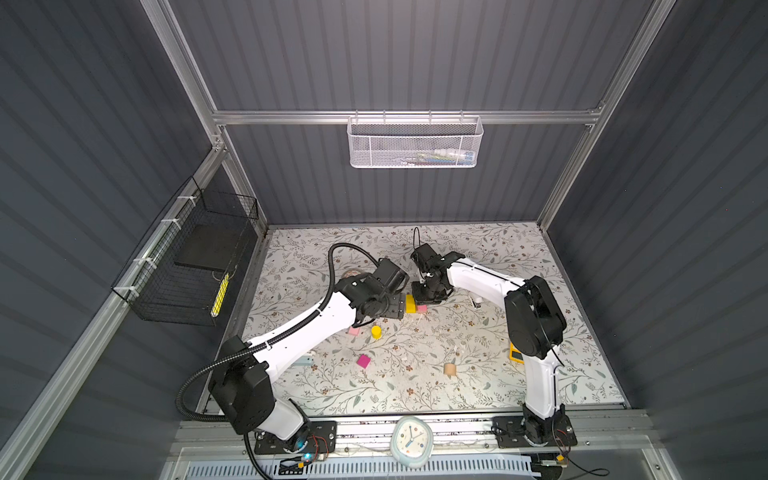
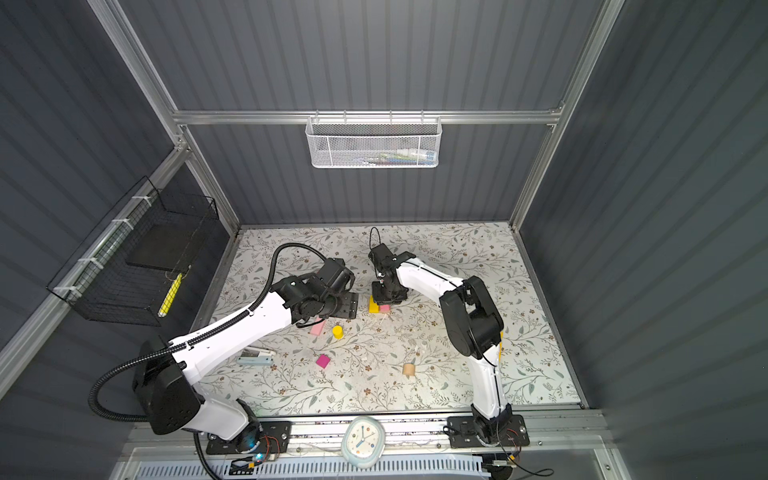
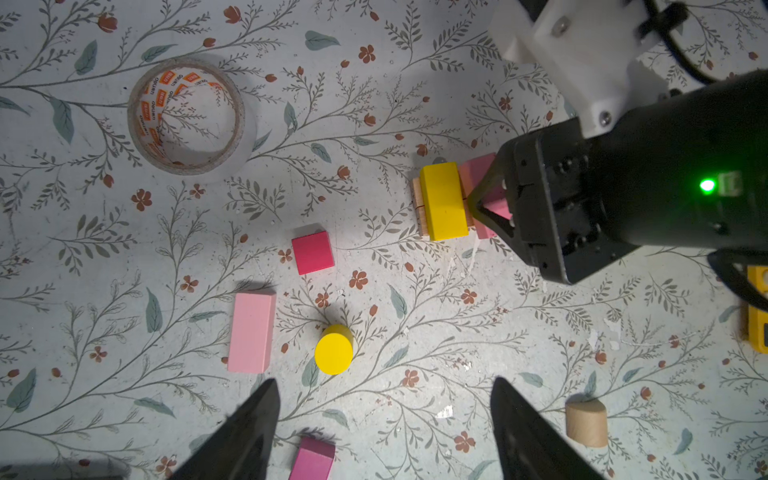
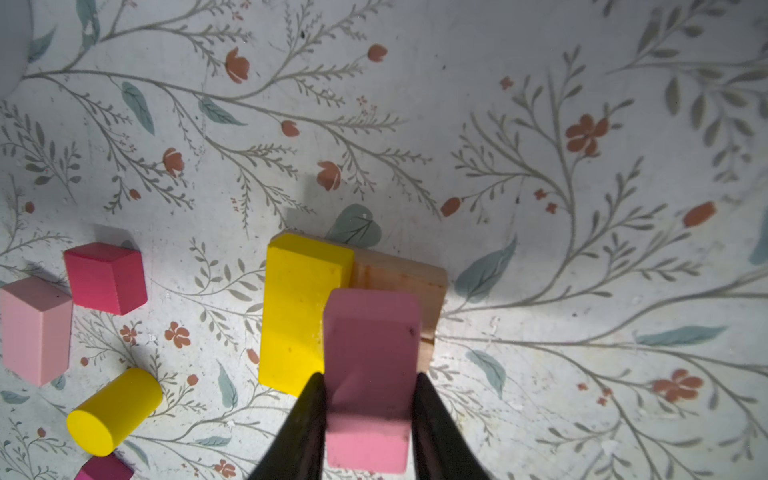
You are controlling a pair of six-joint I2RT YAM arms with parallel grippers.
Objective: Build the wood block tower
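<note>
Clock point(image 1: 411, 440) on front rail, 6 o'clock of table point(image 1: 478, 390). Tan cylinder point(image 1: 450, 369) lies at 3 o'clock of magenta cube point(image 1: 363, 360). Yellow cylinder point(image 1: 376, 331) at cube's 1 o'clock, loose pink bar point(image 1: 354, 331) at cylinder's 9. Left pincer point(image 3: 382, 415) wide open, empty, above these. Tower point(image 1: 411, 303) mid-table: yellow bar point(image 3: 442, 201) on tan bars point(image 4: 399, 274). Right pincer point(image 4: 370, 399) clamps second pink bar point(image 4: 370, 357) at yellow bar's 3 o'clock, over tan bars; contact unclear.

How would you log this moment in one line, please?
left pincer: open, empty | right pincer: shut on pink bar | position: over tan base, beside yellow bar
</note>
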